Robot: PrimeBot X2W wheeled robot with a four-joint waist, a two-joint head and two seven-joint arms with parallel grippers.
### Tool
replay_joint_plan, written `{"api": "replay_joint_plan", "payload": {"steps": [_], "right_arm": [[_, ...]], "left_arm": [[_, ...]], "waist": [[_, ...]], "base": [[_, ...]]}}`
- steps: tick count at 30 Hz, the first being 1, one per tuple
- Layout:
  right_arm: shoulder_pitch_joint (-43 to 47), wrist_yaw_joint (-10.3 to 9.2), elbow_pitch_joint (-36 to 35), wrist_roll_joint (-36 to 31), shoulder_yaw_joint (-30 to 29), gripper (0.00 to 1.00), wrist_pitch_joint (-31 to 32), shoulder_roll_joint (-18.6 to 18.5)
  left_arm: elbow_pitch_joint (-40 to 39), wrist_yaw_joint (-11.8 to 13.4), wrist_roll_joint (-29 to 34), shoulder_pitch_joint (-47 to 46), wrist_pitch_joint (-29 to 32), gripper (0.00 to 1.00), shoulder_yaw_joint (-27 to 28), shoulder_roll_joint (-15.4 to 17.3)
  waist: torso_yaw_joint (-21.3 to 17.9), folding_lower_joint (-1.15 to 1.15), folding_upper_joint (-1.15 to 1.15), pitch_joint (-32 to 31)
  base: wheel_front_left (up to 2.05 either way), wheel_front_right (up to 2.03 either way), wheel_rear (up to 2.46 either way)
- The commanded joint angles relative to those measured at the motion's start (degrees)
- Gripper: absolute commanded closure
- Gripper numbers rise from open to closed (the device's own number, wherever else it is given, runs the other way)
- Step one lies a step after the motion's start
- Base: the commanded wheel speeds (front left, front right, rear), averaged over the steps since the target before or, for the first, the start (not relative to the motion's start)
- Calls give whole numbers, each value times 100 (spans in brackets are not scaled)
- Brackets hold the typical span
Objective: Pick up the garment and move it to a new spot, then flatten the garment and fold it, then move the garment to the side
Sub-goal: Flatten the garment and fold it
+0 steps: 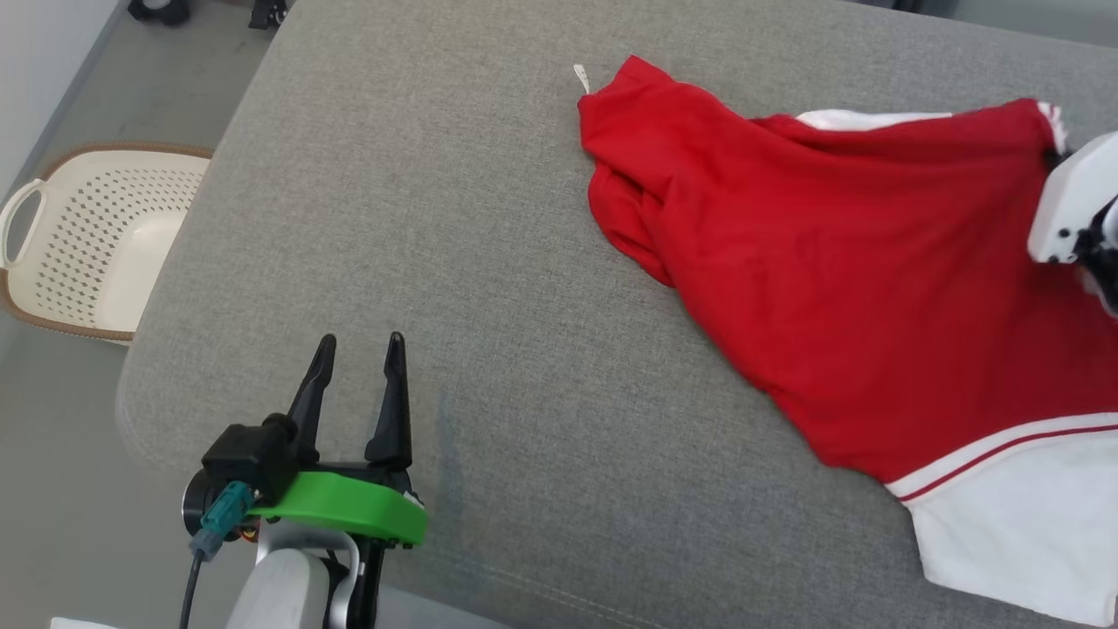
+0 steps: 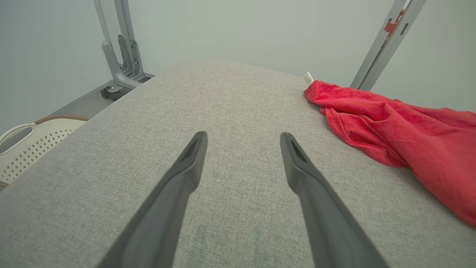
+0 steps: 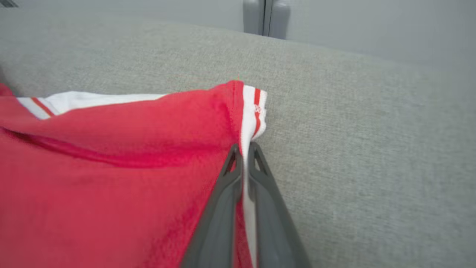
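Observation:
The garment (image 1: 856,262) is a red shirt with white, red-striped trim, lying rumpled on the right half of the grey cushion (image 1: 489,262). My right gripper (image 3: 243,149) is shut on the garment's white-trimmed edge (image 3: 253,111), with a strip of cloth pinched between its fingers; in the head view its pale wrist (image 1: 1079,205) sits at the shirt's far right corner. My left gripper (image 1: 360,345) is open over bare cushion at the lower left, well apart from the shirt. The left wrist view has the garment (image 2: 401,130) to the right of the open fingers (image 2: 193,156).
A cream perforated laundry basket (image 1: 96,245) stands on the floor left of the cushion. Grey metal stand legs (image 2: 122,56) rise behind the cushion's far edge. A small white tag (image 1: 582,79) sticks out at the shirt's far left corner.

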Motion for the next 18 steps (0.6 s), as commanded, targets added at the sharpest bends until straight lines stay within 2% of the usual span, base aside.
{"api": "replay_joint_plan", "payload": {"steps": [1,7,12,15,17,18], "right_arm": [[-162,-12,65,6,-54,100,-158,-154],[-732,-11,324,-248,-143,100,-720,-715],[-1175,-11,683,-840,-166,100,-1239,-1207],[-1274,-11,820,-1105,-327,100,-1529,-1303],[-1225,-11,859,-1215,-460,47,-1756,-1232],[-1127,-11,876,-1234,-543,0,-1821,-1129]], "left_arm": [[-22,-42,54,-107,-16,0,-3,-7],[-66,-56,52,-170,-16,0,-76,-10],[-27,-55,34,-252,-16,0,-146,-9],[9,-43,21,-290,-16,0,-182,-8],[53,-27,48,-298,-17,0,-183,-8],[73,-27,70,-296,-16,0,-183,-8]], "waist": [[-44,0,0,89],[-14,0,0,338],[65,0,0,487],[91,0,0,488],[73,0,0,436],[47,0,0,388]], "base": [[0,0,0],[0,0,0],[0,0,0],[0,0,0],[0,0,0],[0,0,0]]}}
